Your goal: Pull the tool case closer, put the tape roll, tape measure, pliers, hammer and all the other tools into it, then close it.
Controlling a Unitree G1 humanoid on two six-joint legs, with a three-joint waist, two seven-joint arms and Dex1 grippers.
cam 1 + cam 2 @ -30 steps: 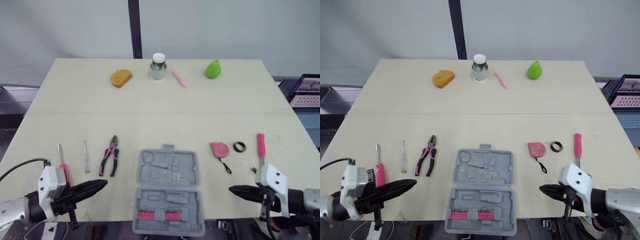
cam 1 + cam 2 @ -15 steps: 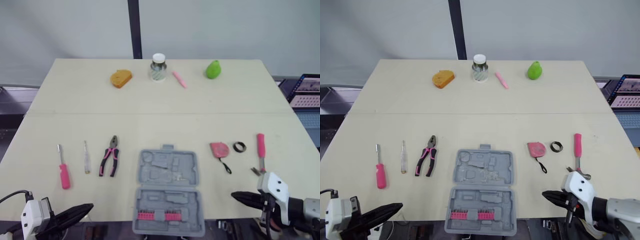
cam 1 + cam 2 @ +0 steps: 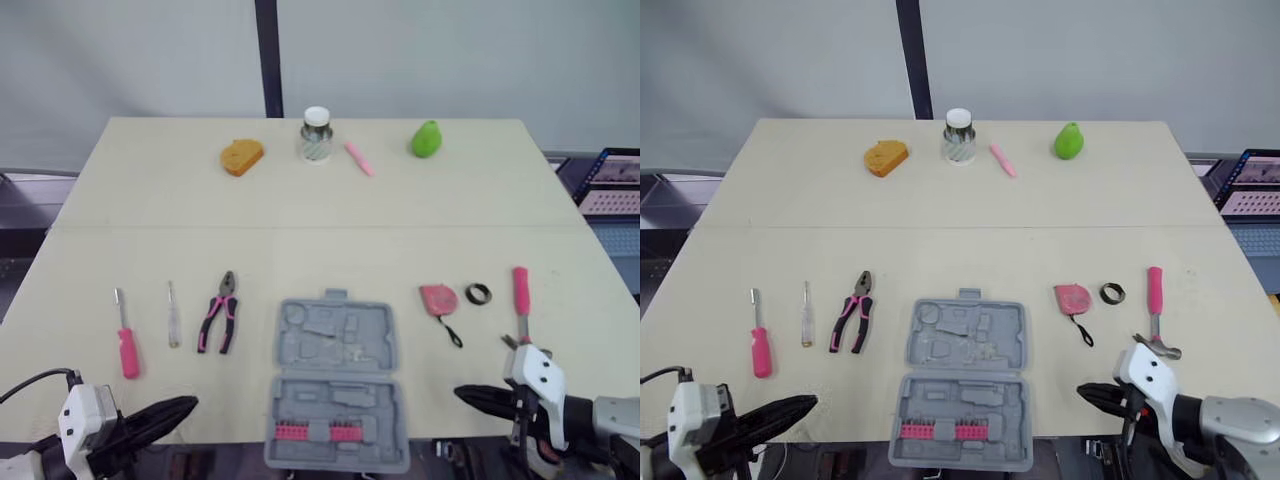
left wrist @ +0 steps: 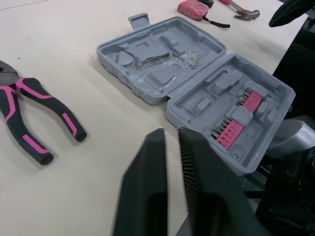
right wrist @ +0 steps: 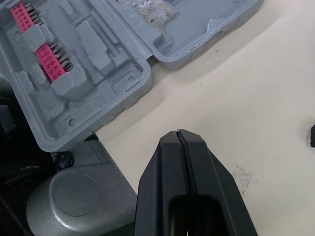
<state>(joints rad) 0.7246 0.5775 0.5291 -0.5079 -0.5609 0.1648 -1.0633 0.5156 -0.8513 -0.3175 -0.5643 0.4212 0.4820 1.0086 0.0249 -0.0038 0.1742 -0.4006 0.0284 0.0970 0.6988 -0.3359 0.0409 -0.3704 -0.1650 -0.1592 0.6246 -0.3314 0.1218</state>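
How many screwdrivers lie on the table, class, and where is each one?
2. The pink-handled screwdriver lies farthest to the robot's left. The clear-handled screwdriver lies between it and the pliers. None appears to be hidden.

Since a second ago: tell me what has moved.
The left gripper drew back from by the screwdriver toward the table's near edge; the right gripper eased back slightly. Neither took hold of anything. Case, pliers and hammer lie as before.
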